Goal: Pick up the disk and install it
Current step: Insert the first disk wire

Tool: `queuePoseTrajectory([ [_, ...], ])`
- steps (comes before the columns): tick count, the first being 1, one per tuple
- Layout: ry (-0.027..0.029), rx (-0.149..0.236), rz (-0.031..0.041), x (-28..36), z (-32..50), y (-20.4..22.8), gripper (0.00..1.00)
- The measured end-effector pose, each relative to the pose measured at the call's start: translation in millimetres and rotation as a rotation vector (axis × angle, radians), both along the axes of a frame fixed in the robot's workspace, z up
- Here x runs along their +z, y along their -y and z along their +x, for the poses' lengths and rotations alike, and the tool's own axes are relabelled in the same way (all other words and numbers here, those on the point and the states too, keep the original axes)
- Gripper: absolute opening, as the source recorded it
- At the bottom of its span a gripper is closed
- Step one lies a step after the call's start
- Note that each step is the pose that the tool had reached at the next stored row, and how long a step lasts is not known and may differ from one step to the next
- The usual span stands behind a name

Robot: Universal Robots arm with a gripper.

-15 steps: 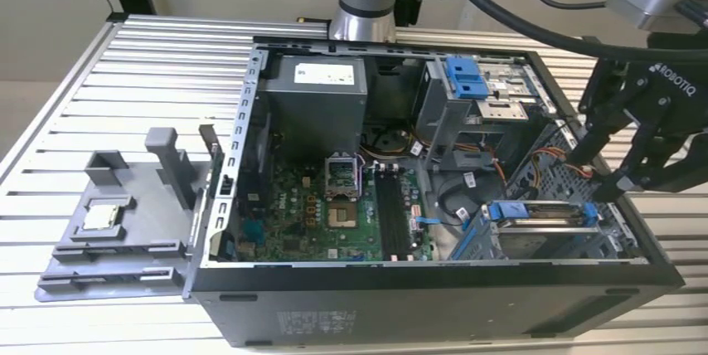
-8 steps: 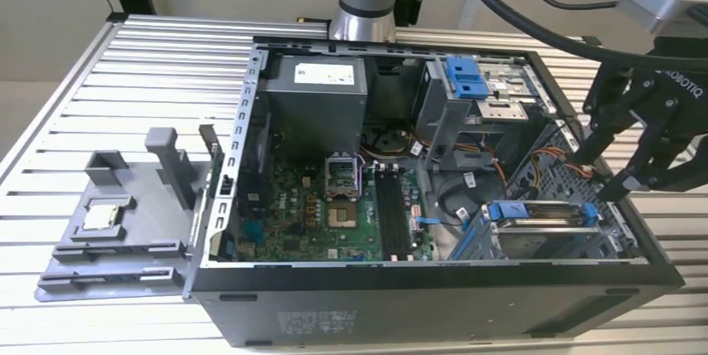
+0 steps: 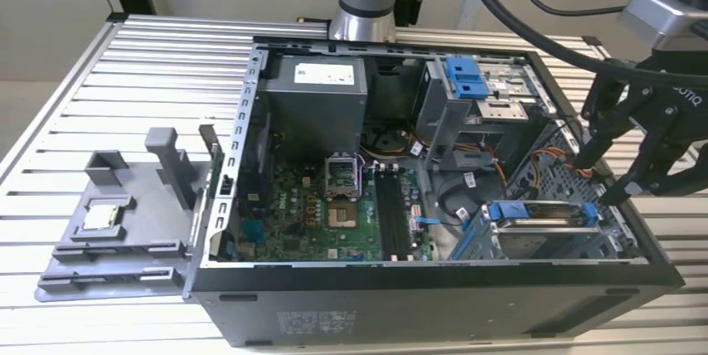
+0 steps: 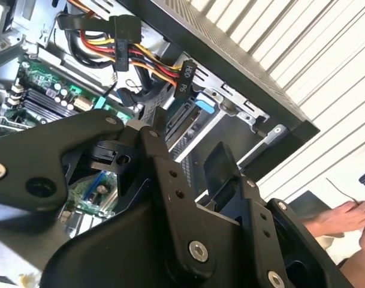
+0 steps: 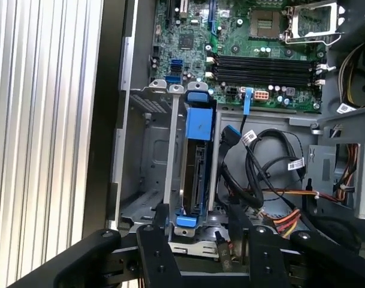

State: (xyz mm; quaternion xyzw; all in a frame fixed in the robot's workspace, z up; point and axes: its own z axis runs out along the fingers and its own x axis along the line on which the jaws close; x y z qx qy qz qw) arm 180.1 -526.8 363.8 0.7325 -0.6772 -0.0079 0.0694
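Observation:
The disk (image 3: 539, 216), silver-grey with a blue bracket at each end, sits in the drive cage at the near corner of the open computer case (image 3: 443, 284), toward the exterior view's right. The first wrist view looks down on the disk (image 5: 197, 171) edge-on, upright between the cage's metal walls. My black gripper (image 3: 598, 179) hangs open just above the case's side wall beside the cage. Its two fingertips straddle the disk's blue end tab in the first wrist view, gripper (image 5: 199, 221), with nothing clamped. Part of the blue bracket (image 4: 206, 103) shows past the gripper's linkage in the second wrist view.
Bundled cables (image 5: 272, 180) lie right beside the cage. The motherboard (image 3: 332, 201) covers the case floor, and an upper bay has a blue latch (image 3: 465, 77). A grey fixture (image 3: 111, 222) holding a small square chip (image 3: 102, 216) stands beside the case. A person's hand (image 4: 350, 219) rests beyond the table.

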Motion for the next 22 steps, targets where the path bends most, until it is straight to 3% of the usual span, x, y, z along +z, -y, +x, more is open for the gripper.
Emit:
queuePoseTrajectory([
  [6,-0.0001,0.045,0.0023,-3.9,-0.1,-3.2,1.00],
  [13,0.0000,0.056,0.0023,-4.6,0.8,-17.3,1.00],
  [22,0.0000,0.072,0.0022,-5.9,12.6,-20.8,1.00],
])
